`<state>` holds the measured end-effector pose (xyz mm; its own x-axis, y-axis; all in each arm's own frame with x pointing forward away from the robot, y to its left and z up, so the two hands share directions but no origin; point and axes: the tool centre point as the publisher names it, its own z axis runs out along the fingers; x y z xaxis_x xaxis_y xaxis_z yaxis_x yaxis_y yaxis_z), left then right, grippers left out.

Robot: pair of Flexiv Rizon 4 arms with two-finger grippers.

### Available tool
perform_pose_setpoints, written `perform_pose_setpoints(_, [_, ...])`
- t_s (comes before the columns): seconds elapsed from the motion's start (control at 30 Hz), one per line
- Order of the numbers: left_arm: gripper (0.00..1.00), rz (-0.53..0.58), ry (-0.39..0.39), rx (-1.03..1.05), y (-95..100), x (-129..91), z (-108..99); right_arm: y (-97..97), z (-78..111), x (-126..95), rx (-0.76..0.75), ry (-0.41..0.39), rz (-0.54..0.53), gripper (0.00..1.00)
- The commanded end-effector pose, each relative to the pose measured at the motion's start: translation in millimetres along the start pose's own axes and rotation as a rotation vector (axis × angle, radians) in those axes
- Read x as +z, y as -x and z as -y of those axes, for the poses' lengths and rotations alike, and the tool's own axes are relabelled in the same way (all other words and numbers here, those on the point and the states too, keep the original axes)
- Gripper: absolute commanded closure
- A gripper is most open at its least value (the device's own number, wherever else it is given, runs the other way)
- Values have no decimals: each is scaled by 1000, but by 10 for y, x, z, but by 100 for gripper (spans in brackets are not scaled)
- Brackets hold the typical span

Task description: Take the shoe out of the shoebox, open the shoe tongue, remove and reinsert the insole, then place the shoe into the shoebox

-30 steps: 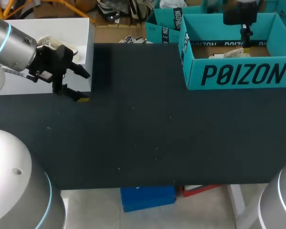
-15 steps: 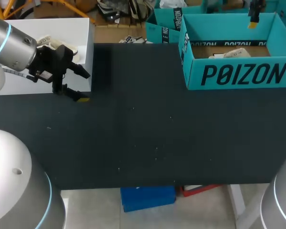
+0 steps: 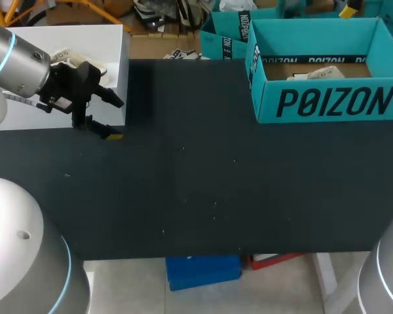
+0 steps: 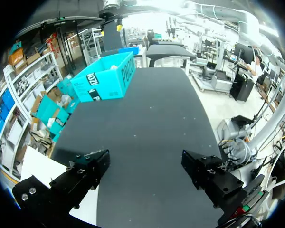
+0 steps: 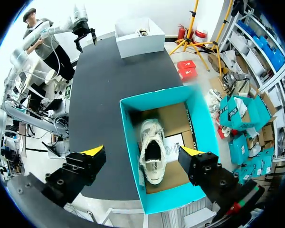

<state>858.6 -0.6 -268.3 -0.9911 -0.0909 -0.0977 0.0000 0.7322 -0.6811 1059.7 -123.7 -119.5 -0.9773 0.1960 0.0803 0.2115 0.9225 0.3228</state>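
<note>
Shoe [image 5: 151, 151] lies inside the teal shoebox [image 5: 129, 142] at the far right corner of the tabletop [image 3: 196, 183]; it looks to have been put back. Right end effector [image 5: 143, 152] hangs above it, fingers apart, empty. Left end effector [image 3: 116, 120] at the left edge, also spread.

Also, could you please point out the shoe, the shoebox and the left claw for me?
shoe [image 5: 152, 153]: right wrist view, on its open top.
shoebox [image 3: 327, 103]: head view, on its front wall.
left claw [image 3: 118, 120]: head view, midway between its fingertips.
</note>
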Motion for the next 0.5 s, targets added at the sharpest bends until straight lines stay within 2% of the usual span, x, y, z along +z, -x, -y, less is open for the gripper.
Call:
perform_pose_setpoints(0.03, [0, 6, 0, 2, -13, 8, -7, -616, 51, 22, -12, 96, 297, 0])
perform_pose_setpoints(0.27, [0, 6, 0, 2, -13, 8, -7, -1051, -85, 138, -23, 205, 380, 0])
perform_pose_setpoints(0.5, [0, 6, 0, 2, -13, 8, -7, -1339, -444, 471, 3, 281, 500, 0])
